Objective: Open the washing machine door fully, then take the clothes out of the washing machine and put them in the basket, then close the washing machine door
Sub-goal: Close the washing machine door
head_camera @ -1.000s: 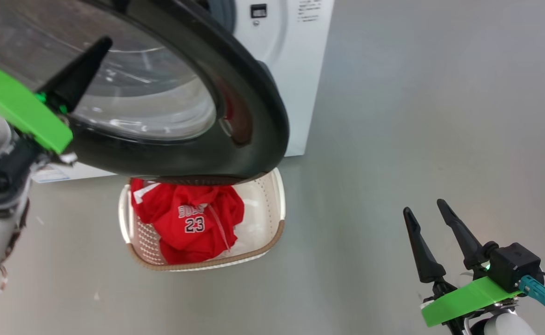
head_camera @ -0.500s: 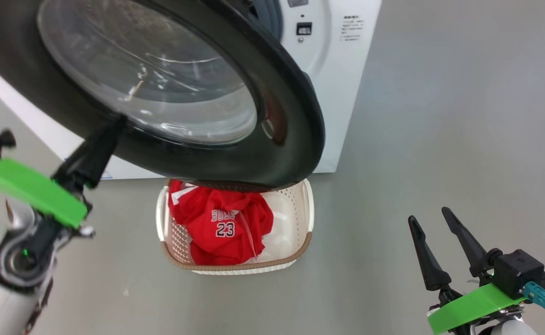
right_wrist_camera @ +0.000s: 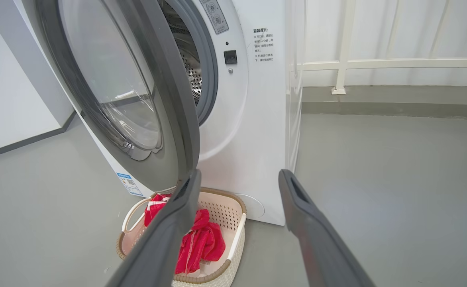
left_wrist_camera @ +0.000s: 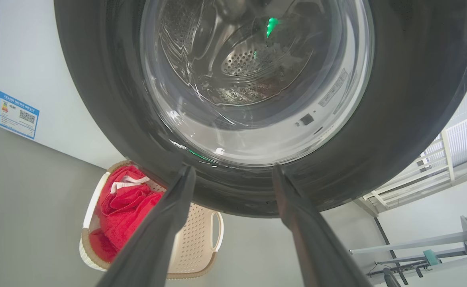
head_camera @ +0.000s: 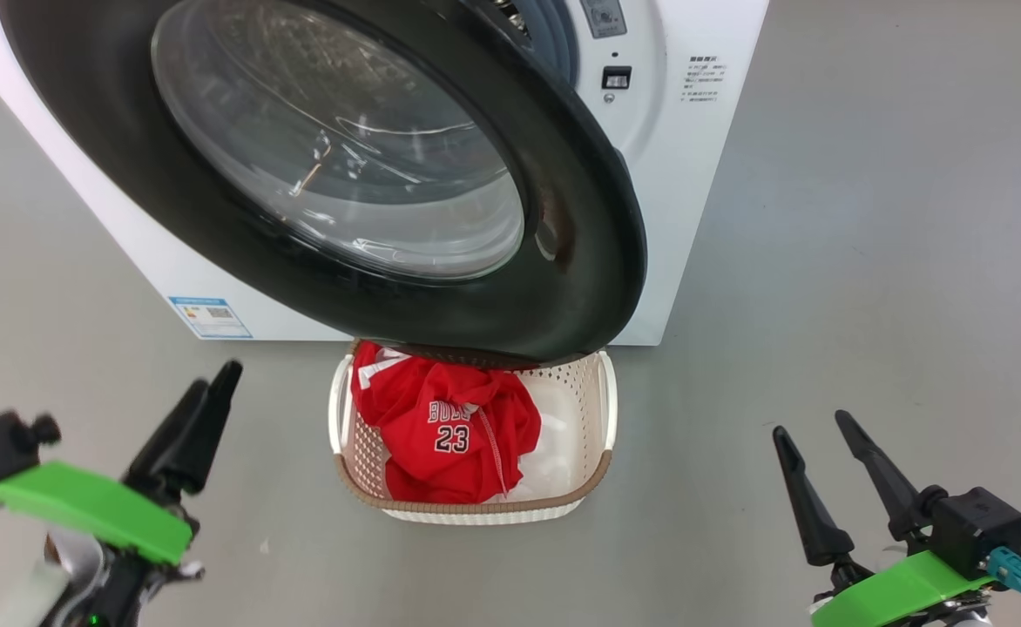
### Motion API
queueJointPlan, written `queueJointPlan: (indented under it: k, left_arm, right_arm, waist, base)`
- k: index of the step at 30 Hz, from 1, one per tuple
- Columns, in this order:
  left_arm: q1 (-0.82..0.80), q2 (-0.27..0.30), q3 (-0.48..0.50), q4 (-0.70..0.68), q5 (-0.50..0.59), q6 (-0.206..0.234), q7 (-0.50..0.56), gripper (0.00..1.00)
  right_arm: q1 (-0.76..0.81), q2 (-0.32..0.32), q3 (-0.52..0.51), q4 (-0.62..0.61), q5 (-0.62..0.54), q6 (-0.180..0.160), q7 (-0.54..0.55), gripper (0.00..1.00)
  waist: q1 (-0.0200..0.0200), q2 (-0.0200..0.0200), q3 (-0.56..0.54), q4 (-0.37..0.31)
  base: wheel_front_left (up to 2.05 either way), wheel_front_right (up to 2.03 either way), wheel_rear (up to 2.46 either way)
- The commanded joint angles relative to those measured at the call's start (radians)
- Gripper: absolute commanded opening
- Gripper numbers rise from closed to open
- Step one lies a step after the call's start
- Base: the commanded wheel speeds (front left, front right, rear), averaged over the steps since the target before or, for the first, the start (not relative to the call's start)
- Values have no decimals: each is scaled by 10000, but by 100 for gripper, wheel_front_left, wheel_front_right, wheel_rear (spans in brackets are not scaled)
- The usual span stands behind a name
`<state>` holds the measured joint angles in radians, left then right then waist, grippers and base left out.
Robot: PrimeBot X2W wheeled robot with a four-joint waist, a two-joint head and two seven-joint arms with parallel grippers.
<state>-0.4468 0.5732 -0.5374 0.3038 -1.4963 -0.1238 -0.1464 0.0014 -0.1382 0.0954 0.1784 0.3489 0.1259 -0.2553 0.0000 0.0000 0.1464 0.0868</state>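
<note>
The washing machine [head_camera: 693, 174] is a white box, and its door [head_camera: 580, 261], with a black rim and clear glass, stands ajar. In the right wrist view the door [right_wrist_camera: 169, 99] leaves a gap that shows the grey ring and steel drum. The cream basket [head_camera: 476, 507] sits on the floor below the door. The red clothes [head_camera: 441, 427] lie in it, with "23" showing. My left gripper [head_camera: 217, 376] hangs low, left of the basket, open and empty. In the left wrist view it [left_wrist_camera: 232, 169] faces the door rim [left_wrist_camera: 98, 79] without touching. My right gripper [head_camera: 811, 427] is open and empty, right of the basket.
Grey floor [head_camera: 868, 261] stretches wide to the right of the machine. A white railing [right_wrist_camera: 377, 63] and a wall stand behind it. A blue label [head_camera: 210, 315] marks the machine's lower left corner. The door overhangs the basket's far edge.
My left gripper has opened and drawn back down from the door glass to low at the left. The head view has shifted. The right gripper holds the same pose.
</note>
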Motion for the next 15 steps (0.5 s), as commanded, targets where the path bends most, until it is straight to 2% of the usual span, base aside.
queueJointPlan:
  k: [1, 7, 15]
  left_arm:
    - [57, 452, 462, -209, -47, -69, -258, 100]
    - [1097, 448, 631, -164, -41, -69, -880, 100]
    - [2382, 195, 945, 334, 1029, -69, -1144, 100]
  right_arm:
    - [26, -179, 120, -261, -105, 48, -65, 100]
    - [207, -206, -7, -275, -85, 48, -65, 100]
    - [596, -221, -237, -267, -68, 48, -65, 100]
  waist:
    - [0, 0, 0, -4]
    - [0, 0, -97, -112]
    - [0, 0, -281, -393]
  base:
    - [0, 0, 0]
    - [0, 0, 0]
    - [0, 0, 0]
